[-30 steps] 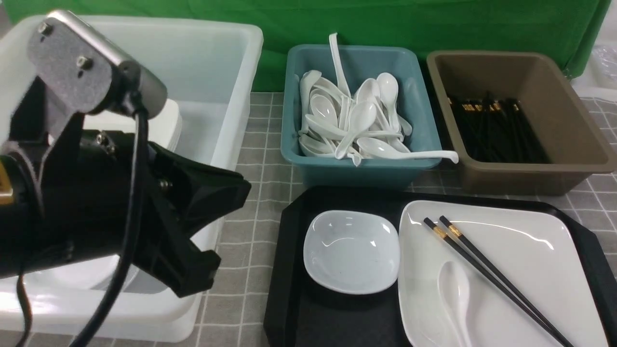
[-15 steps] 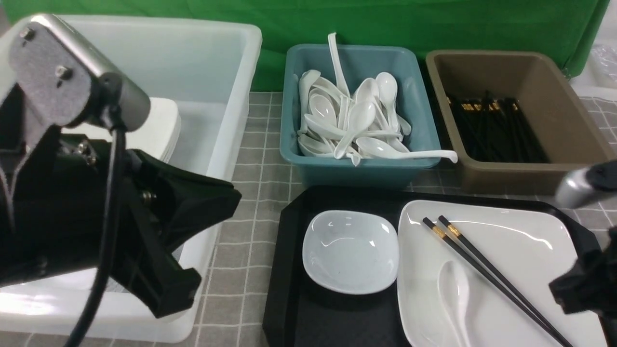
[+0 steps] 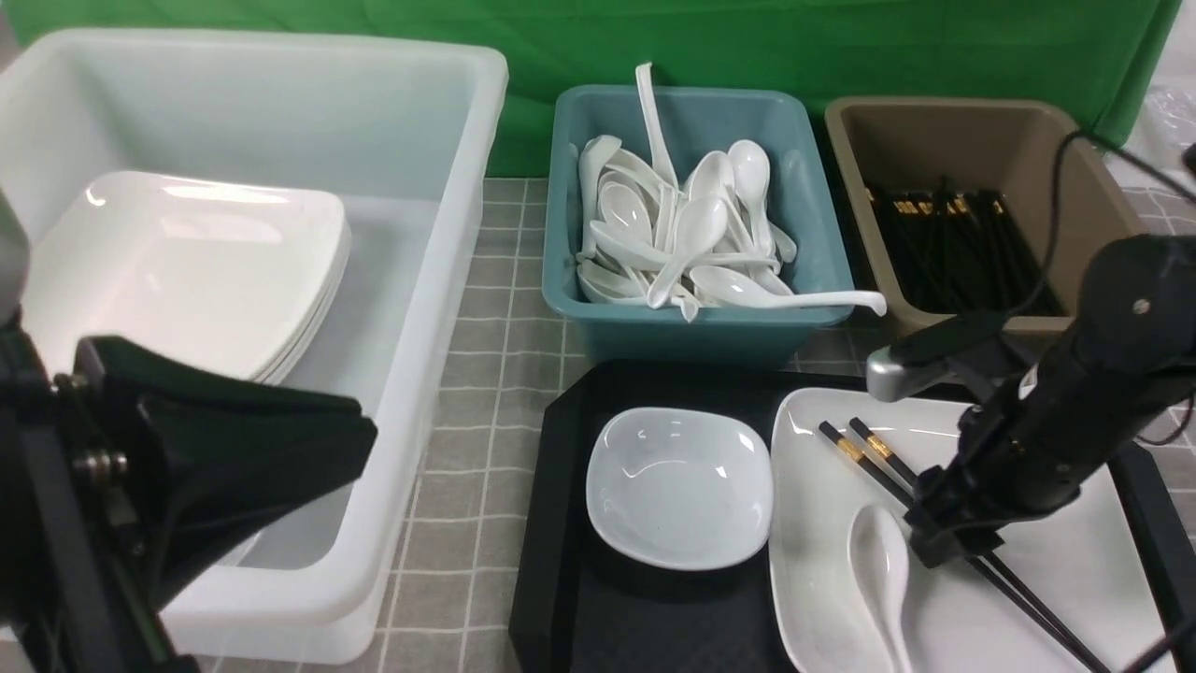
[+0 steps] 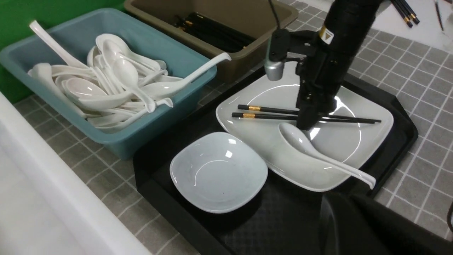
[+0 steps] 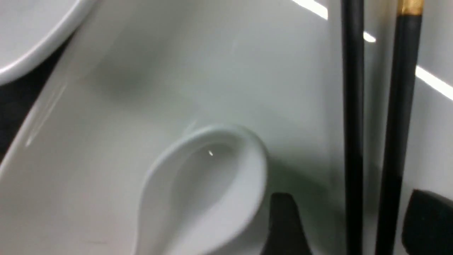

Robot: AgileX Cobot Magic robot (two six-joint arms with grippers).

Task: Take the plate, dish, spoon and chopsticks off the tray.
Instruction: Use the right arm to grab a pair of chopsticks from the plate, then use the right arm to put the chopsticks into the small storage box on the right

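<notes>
Seeing left gripper nearest, jaws pressed together, close by the white bin. Finding tray at the table's near right edge, carrying dish on its left half, plate on its right half. Seeing spoon lying at the plate's near left corner, chopsticks crossing the plate diagonally. Watching right gripper hanging spread over them, a finger either side, beside the spoon's bowl. Spotting yellow label on right arm, unreadable. Finding teal tub holding loose spoons, brown tub holding black sticks, past the tray's far edge.
</notes>
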